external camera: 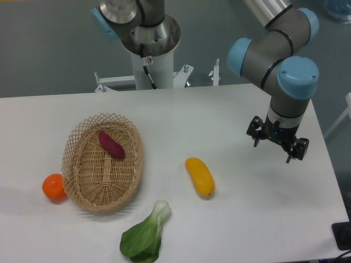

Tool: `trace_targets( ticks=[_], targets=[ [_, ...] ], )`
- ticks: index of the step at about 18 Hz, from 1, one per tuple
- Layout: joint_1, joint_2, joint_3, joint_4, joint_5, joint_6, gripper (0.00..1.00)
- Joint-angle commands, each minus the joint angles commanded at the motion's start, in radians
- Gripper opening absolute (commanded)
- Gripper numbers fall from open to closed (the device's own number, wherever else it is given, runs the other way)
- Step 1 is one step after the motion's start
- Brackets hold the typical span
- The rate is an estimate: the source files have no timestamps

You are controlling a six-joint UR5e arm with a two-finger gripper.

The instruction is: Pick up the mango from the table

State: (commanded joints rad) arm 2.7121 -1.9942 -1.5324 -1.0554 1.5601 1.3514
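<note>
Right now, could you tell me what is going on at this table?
The arm's gripper hangs open above the table, holding nothing, off to one side of the mango. The mango lies untouched on the table. Nearby, a sweet potato sits in a basket, an orange rests beside it, and a leafy green lies in front.
</note>
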Motion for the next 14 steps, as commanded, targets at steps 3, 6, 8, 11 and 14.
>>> trace_targets(
  ticks=[3, 6, 8, 11, 14],
  targets=[
    [0.0, 0.002, 0.002, 0.0, 0.0, 0.0, 1.0],
    [0.0, 0.002, -0.002, 0.0, -0.005, 0.0, 1.0],
    [-0.005, 0.003, -0.006, 0.011, 0.0, 0.0, 1.0],
    [-0.003, 0.006, -0.023, 0.029, -0.003, 0.0, 1.0],
    [-0.006, 0.006, -0.021, 0.04, 0.002, -0.017, 1.0]
  ],
)
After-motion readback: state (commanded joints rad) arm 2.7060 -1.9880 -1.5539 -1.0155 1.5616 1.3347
